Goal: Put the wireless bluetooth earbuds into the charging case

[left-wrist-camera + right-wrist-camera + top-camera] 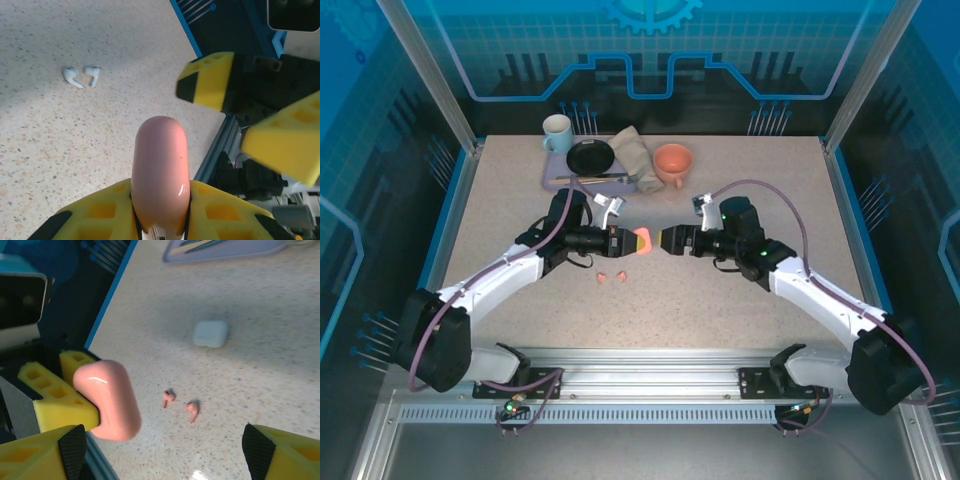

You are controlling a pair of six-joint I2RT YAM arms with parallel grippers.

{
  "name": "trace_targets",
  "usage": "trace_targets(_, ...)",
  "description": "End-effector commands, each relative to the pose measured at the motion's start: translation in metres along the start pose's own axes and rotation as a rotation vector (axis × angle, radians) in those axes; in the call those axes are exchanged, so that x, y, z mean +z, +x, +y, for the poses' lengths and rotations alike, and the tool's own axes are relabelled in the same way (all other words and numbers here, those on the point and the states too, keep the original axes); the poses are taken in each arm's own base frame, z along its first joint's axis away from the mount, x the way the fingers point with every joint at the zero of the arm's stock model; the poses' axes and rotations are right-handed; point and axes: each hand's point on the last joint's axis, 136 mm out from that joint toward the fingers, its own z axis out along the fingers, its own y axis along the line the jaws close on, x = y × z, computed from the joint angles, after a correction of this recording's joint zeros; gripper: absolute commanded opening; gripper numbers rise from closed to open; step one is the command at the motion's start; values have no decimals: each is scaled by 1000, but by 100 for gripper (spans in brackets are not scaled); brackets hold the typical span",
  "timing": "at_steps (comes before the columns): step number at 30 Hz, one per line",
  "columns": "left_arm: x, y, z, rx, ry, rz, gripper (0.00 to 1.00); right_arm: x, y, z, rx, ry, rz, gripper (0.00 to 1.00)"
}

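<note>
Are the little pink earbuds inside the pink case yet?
No, the two pink earbuds lie loose on the table, apart from the pink case.

Left fingers (95, 220) clamped on pink case (160, 170), right fingers (285, 452) spread wide

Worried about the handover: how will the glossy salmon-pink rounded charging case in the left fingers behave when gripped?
The glossy salmon-pink charging case shows a sharp highlight, so it is probably hard and slippery. Its rounded ends may let it pivot between the left gripper's yellow fingers. It juts past them, so a push might lever it.
</note>
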Motion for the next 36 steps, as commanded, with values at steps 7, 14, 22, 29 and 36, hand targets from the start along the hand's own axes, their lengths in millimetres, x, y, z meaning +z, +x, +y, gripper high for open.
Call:
trace_targets(7,-6,-1,-18,36,60,45,2,22,1,23,-94,-79,32,81)
trace_targets(14,-11,-3,-24,53,67,34,0,34,12,-10,-44,5,52,78)
trace_targets(22,-19,-3,-31,72,69,16,0,23,17,-48,75,56,19,76)
trace_targets(29,-16,-3,-28,67,69,7,0,-1,12,-18,57,-33,-6,74)
trace_targets(36,-14,-8,-31,63,98,-11,0,-5,7,15,23,-195,10,57)
